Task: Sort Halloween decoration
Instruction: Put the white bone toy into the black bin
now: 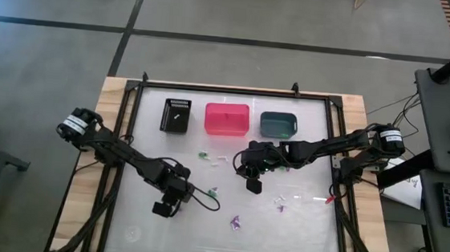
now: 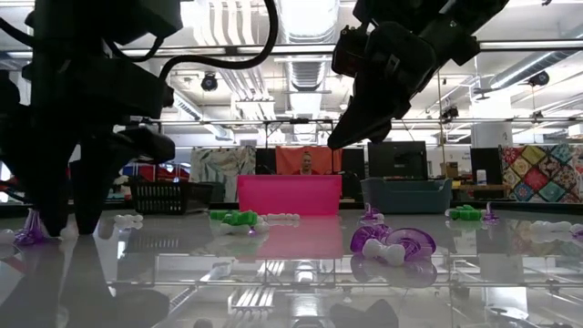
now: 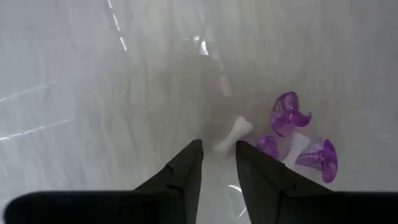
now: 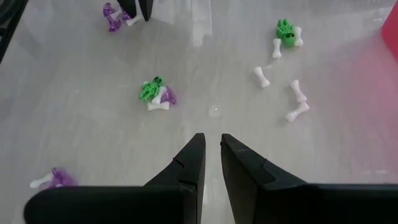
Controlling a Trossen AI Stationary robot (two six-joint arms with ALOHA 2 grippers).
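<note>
The Halloween decoration lies scattered on the pale table: green, purple and white trinkets. My left gripper (image 1: 162, 206) (image 3: 217, 149) is low over the table's near left part, its fingers slightly open. A white bone (image 3: 233, 135) lies just past its tips, with purple pieces (image 3: 289, 115) beside it. My right gripper (image 1: 252, 184) (image 4: 211, 137) hovers shut above the table's middle, holding nothing. Ahead of it lie a green-and-purple cluster (image 4: 155, 93), several white bones (image 4: 297, 90) and a green skull (image 4: 286, 31).
Three bins stand in a row at the far edge: black (image 1: 176, 115), pink (image 1: 226, 119) and teal (image 1: 277, 124). More trinkets lie near the right side (image 1: 279, 204) and near the middle (image 1: 235, 222). A person shows far behind the pink bin (image 2: 305, 164).
</note>
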